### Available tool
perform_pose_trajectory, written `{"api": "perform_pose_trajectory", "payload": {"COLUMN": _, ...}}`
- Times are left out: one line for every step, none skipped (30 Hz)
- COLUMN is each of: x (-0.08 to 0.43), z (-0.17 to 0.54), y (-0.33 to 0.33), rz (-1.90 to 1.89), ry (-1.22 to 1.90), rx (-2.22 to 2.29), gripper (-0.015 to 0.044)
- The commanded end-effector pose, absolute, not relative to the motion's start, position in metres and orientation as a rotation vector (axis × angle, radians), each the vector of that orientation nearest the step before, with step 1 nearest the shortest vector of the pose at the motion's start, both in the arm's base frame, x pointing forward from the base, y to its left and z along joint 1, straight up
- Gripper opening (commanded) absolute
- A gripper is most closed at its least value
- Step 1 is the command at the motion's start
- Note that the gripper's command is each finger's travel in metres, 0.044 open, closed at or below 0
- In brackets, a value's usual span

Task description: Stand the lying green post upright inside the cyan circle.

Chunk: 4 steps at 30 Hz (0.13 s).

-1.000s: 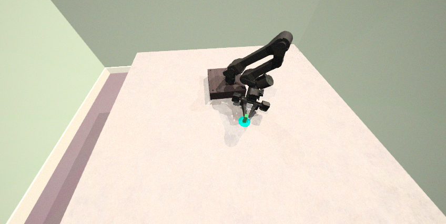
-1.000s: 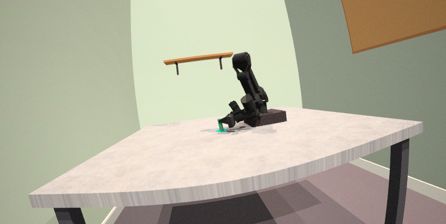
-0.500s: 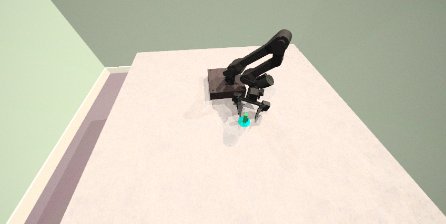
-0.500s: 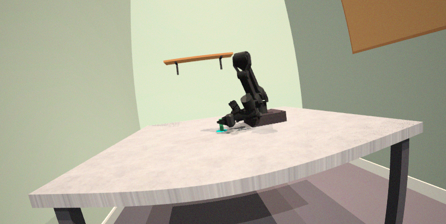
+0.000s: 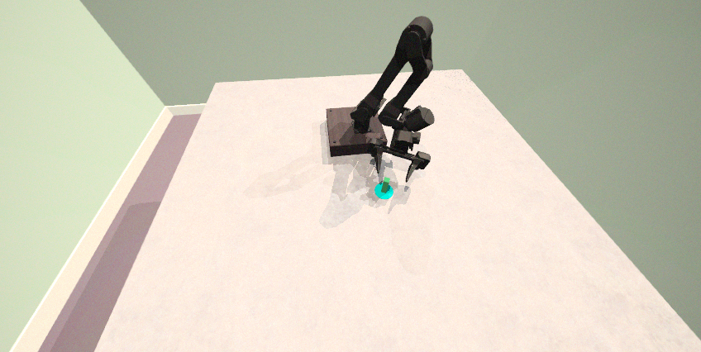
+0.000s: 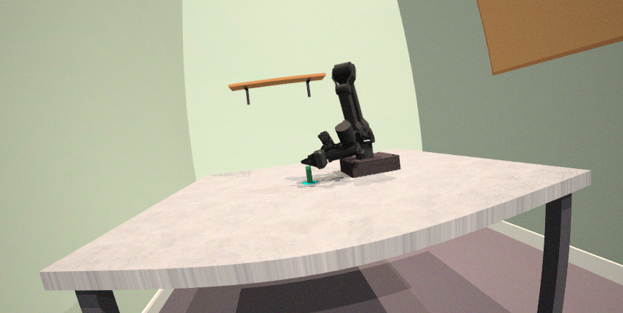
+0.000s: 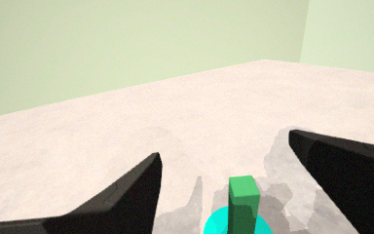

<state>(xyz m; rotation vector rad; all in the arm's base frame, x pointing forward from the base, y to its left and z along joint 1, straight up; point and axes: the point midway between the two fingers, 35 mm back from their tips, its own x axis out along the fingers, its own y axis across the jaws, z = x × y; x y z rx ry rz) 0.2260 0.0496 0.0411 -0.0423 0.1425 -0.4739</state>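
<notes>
The green post (image 5: 386, 185) (image 6: 308, 175) (image 7: 243, 205) stands upright on the cyan circle (image 5: 381, 195) (image 6: 304, 183) (image 7: 214, 223), its foot inside the circle in the top and exterior views. In the wrist view the post's foot is cut off by the lower edge. My gripper (image 5: 393, 182) (image 6: 303, 162) (image 7: 223, 148) is wide open and empty. Its fingertips are on either side of the post in the wrist view, with a gap on each side. In the exterior view they are at about the height of the post's top, reaching slightly past it on the side away from the base, not touching it as far as shows.
The arm's dark base block (image 5: 355, 144) (image 6: 371, 165) stands on the pale table (image 5: 295, 274) (image 6: 196, 231) (image 7: 101, 132) close behind the post. A wall shelf (image 6: 279, 81) and a brown board (image 6: 555, 17) hang on the walls, away from the arm.
</notes>
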Motion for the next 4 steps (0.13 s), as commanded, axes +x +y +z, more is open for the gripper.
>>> {"api": "perform_pose_trajectory", "payload": {"x": 0.2254, "z": 0.0496, "y": 0.0497, "rz": -0.469, "ry": 0.14, "rx": -0.052, "gripper": 0.04}}
{"api": "perform_pose_trajectory", "payload": {"x": 0.2253, "z": 0.0518, "y": 0.0496, "rz": -0.469, "ry": 0.14, "rx": -0.054, "gripper": 0.04}}
{"api": "perform_pose_trajectory", "payload": {"x": 0.2252, "z": 0.054, "y": 0.0496, "rz": -0.468, "ry": 0.139, "rx": -0.056, "gripper": 0.04}}
{"api": "perform_pose_trajectory", "payload": {"x": 0.225, "z": 0.0562, "y": 0.0494, "rz": -0.467, "ry": 0.138, "rx": -0.057, "gripper": 0.04}}
